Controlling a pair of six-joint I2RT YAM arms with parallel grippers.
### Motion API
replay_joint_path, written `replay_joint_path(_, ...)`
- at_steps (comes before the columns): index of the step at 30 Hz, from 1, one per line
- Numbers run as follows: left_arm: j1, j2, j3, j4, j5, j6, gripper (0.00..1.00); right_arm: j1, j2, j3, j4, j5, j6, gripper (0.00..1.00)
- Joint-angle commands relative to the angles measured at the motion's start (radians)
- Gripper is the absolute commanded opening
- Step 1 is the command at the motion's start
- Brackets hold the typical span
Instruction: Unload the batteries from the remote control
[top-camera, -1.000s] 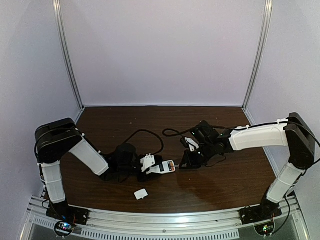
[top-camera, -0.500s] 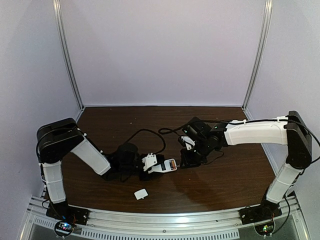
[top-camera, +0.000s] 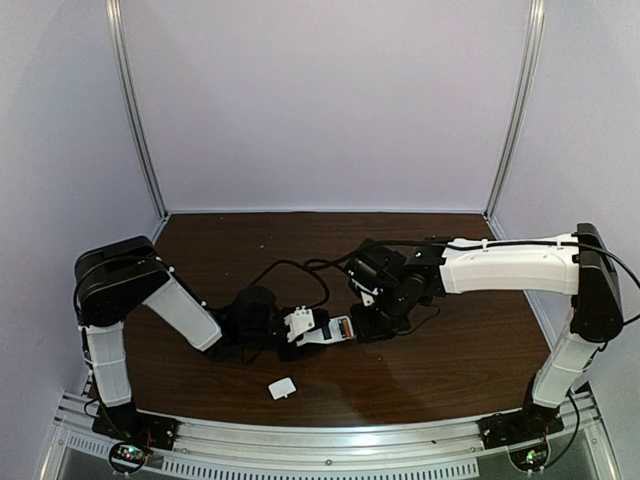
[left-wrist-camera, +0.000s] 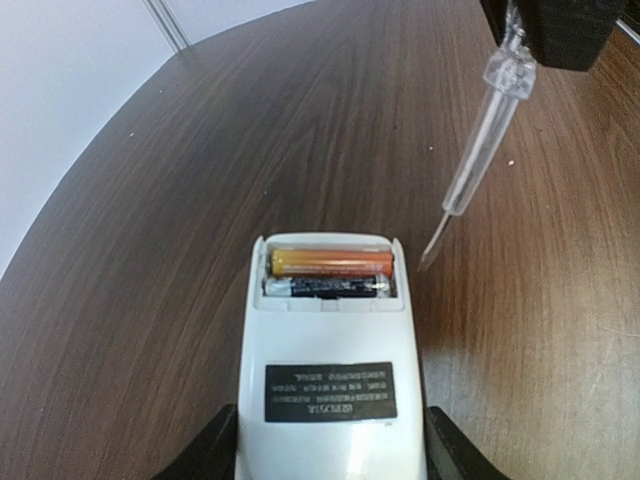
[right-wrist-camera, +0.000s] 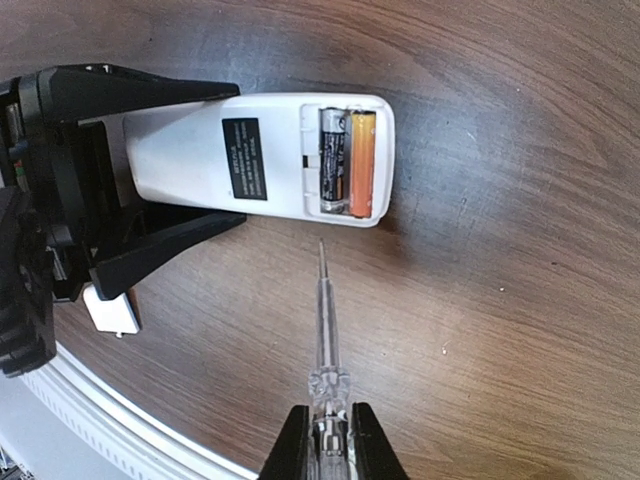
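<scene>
Your right jaws, clamped on screwdriver (right-wrist-camera: 324, 310), moved in; tip beside 2 batteries (right-wrist-camera: 358, 165); left jaws clamp remote control (left-wrist-camera: 330, 350). Pry next.

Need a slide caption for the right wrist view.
Right claw points a screwdriver toward two batteries in the open remote control held by the left claw.

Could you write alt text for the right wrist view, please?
A white remote control, gripped by the left arm's black fingers, has its back open, baring two batteries, one orange, one dark. The right arm's fingers hold a clear screwdriver, its tip just short of the remote's edge.
</scene>
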Motion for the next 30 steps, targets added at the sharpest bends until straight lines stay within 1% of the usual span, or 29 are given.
replay_joint_path(1,0.000,0.024,0.018,0.042,-0.010,0.012,0.00,0.015,0.032,0.033,-0.060,0.062,0.030,0.00)
replay_joint_path(11,-0.001,0.020,0.018,0.039,-0.002,0.013,0.00,0.037,0.078,0.063,-0.084,0.095,0.042,0.00)
replay_joint_path(19,-0.001,0.013,0.016,0.038,0.002,0.013,0.00,0.032,0.125,0.085,-0.075,0.066,0.003,0.00)
replay_joint_path(26,0.000,0.013,0.016,0.037,0.004,0.015,0.00,-0.009,0.111,0.060,-0.050,0.037,-0.031,0.00)
replay_joint_path(30,-0.001,0.013,0.016,0.037,-0.003,0.015,0.00,-0.008,0.077,0.061,-0.059,0.021,-0.034,0.00)
